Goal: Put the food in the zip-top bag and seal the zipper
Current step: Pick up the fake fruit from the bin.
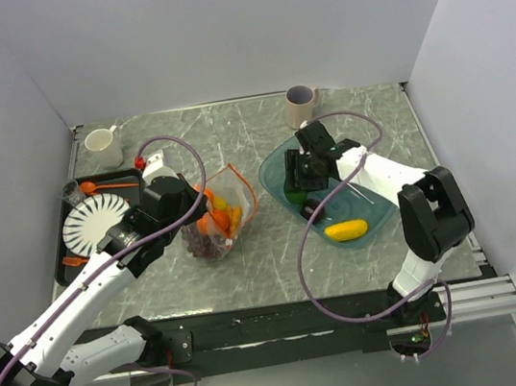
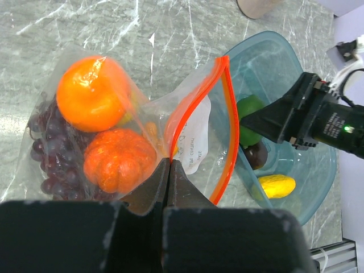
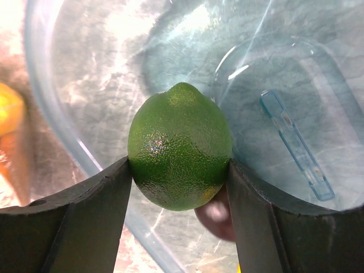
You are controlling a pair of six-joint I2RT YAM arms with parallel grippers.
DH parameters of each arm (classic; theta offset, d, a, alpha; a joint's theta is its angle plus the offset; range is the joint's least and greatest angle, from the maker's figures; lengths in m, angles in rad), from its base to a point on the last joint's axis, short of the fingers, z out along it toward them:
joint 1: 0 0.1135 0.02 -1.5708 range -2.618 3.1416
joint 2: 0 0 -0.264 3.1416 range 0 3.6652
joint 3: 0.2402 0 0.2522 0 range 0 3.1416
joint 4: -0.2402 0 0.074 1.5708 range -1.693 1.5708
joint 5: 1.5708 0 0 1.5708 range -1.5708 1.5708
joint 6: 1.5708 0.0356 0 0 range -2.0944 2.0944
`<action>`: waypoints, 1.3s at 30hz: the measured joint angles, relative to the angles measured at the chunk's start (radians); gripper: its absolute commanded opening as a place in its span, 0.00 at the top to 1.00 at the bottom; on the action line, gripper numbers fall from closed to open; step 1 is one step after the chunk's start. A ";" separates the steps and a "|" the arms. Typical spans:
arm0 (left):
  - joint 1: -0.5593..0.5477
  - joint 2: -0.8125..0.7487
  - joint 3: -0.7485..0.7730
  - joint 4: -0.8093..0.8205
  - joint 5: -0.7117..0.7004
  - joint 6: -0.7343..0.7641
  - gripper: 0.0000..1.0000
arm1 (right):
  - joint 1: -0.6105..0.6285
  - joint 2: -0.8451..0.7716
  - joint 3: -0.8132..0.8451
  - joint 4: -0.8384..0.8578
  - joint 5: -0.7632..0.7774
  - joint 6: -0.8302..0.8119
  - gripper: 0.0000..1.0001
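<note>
Orange-red, the zipper (image 2: pixel 230 108) runs along the gaping mouth of the zip-top bag (image 1: pixel 225 210), which lies on the marbled table (image 1: pixel 231 139) between a black tray and the teal bowl (image 1: pixel 273 165). The left gripper (image 2: pixel 169 169) has its jaws pressed fully together on the near edge of that mouth, pinching the plastic at the strip. Through the clear film show an orange (image 2: pixel 90 92), a ribbed orange pumpkin-like piece (image 2: pixel 119 160) and purple grapes (image 2: pixel 46 152). The right gripper (image 3: pixel 179 170) is over the bowl, its jaws set fairly wide and clamped against both sides of a green toy lime (image 3: pixel 180 152) (pebbled skin, small nub on top). Left in the bowl are a yellow corn cob and a dark plum (image 2: pixel 257 154), the plum just beside the held fruit.
</note>
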 measured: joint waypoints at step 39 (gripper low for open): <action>0.000 0.040 0.000 0.011 0.057 -0.001 0.99 | 0.043 -0.322 -0.032 -0.037 -0.183 0.024 0.64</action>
